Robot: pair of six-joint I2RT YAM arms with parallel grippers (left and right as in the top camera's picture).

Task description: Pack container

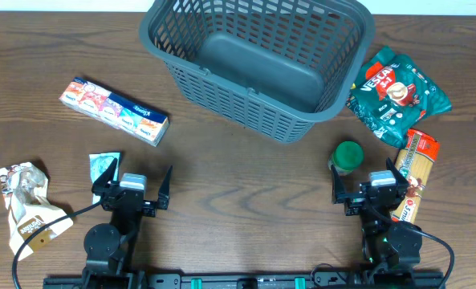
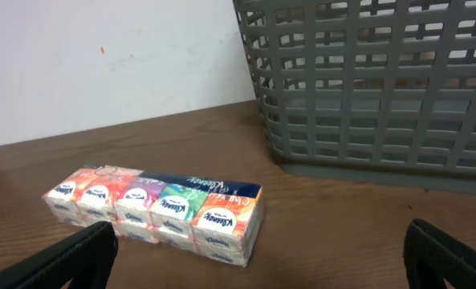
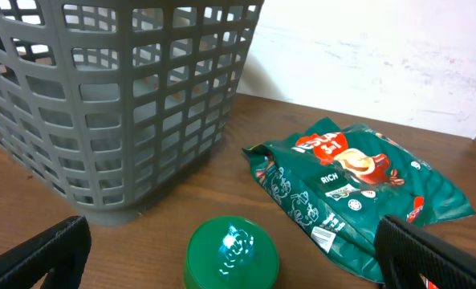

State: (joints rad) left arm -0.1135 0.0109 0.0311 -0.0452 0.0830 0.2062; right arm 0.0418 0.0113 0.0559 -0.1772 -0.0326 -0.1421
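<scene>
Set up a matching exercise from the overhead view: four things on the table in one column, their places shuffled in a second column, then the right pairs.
Things
1. dark grey slotted plastic basket
2. long multicoloured pack of pocket tissues
3. green foil coffee bag
4. round green-lidded jar

Places
A. right of the basket, by its corner
B. just ahead of the right gripper
C. far centre of the table
D. left of the basket, lying flat

Pairs: 1-C, 2-D, 3-A, 4-B
</scene>
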